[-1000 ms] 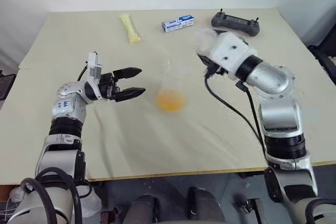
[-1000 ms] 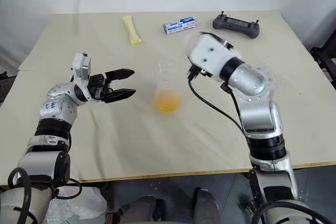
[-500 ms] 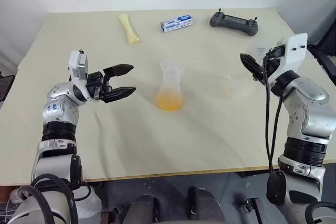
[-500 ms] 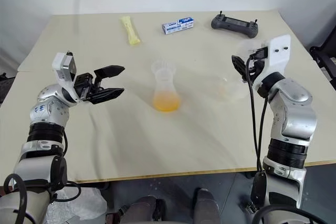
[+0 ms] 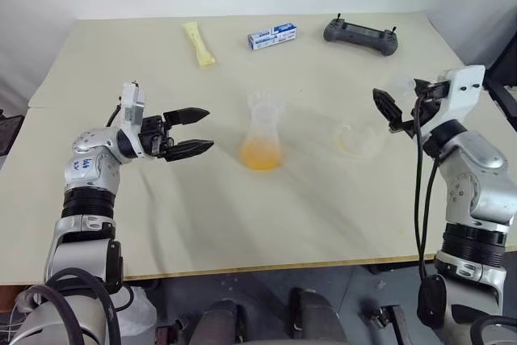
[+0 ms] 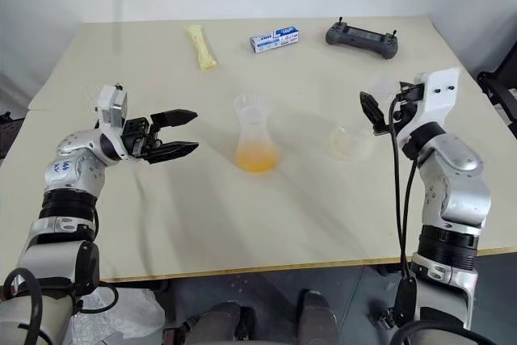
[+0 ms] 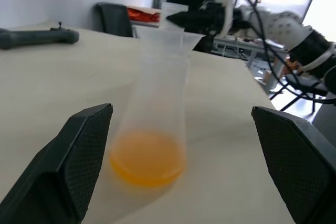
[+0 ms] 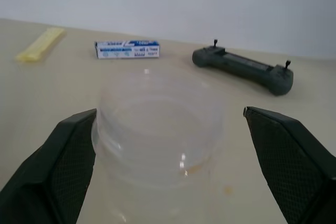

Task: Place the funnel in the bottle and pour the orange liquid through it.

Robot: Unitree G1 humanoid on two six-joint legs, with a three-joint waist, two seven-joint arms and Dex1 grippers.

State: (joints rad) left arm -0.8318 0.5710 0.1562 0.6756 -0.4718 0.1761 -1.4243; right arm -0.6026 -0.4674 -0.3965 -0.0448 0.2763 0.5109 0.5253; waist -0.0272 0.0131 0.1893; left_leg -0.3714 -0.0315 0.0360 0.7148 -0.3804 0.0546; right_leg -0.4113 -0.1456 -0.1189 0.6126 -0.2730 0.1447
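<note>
Standing at frame center, the bottle [image 5: 263,131] carries the funnel [image 5: 265,104] in its neck and the orange liquid [image 5: 262,153] in its base. The left gripper [image 5: 196,129] at center-left and the right gripper [image 5: 401,107] at right both gape, holding nothing.

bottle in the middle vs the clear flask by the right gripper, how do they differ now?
The bottle holds orange liquid at its base; the wide flask looks empty, apart from a faint tint at its bottom. The bottle narrows to a slim neck with the funnel sitting in it; the flask has a broad open mouth and nothing on top. Both stand tall. Both are clear, upright on the table and ungripped.
</note>
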